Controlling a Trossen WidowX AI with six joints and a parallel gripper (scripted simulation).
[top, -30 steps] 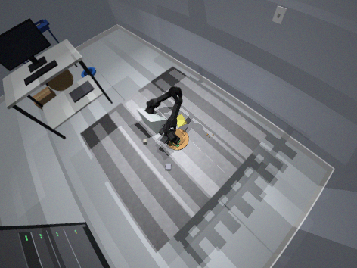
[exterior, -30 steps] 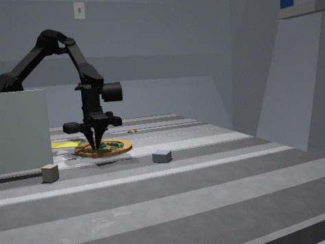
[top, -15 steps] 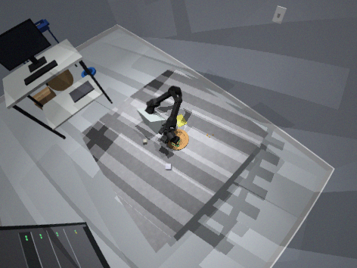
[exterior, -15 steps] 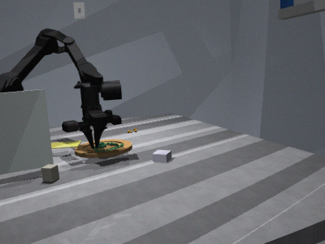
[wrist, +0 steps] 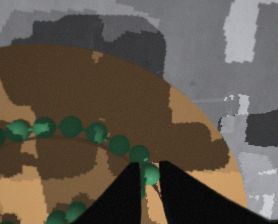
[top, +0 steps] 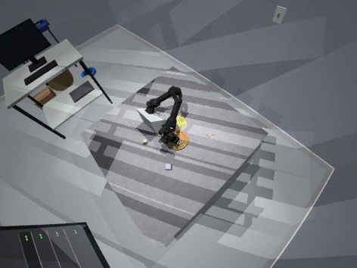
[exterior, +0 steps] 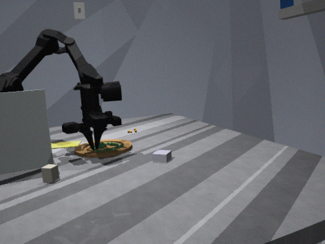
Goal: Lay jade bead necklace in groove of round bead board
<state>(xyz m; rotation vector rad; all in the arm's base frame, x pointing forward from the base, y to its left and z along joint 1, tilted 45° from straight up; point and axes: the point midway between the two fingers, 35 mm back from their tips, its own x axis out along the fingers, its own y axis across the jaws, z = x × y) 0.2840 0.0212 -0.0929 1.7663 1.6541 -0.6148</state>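
The green necklace [top: 178, 145] [exterior: 111, 145] [wrist: 71, 127] lies on the round board [top: 182, 137] [exterior: 128, 149] [wrist: 220, 186], and my claw [top: 175, 142] [exterior: 95, 149] [wrist: 148, 170] is down over that board, its tips nearly together around one bead (whether I'm truly pinching it, I can't tell). Beside the board lies a yellow paper [top: 181, 120] [exterior: 66, 145].

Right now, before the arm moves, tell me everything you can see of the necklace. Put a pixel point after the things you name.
The necklace [top: 177, 145] [exterior: 110, 144] [wrist: 71, 126] is a string of round, green beads, smooth and slightly glossy, with short links showing between some. It lies on the round board [top: 181, 135] [exterior: 129, 147] [wrist: 215, 187]: one stretch curves near the rim, another lies farther in. One bead shows between the gripper's [top: 173, 140] [exterior: 95, 149] [wrist: 150, 163] fingertips; whether it is pinched, I cannot tell. The fingers hide part of the string.
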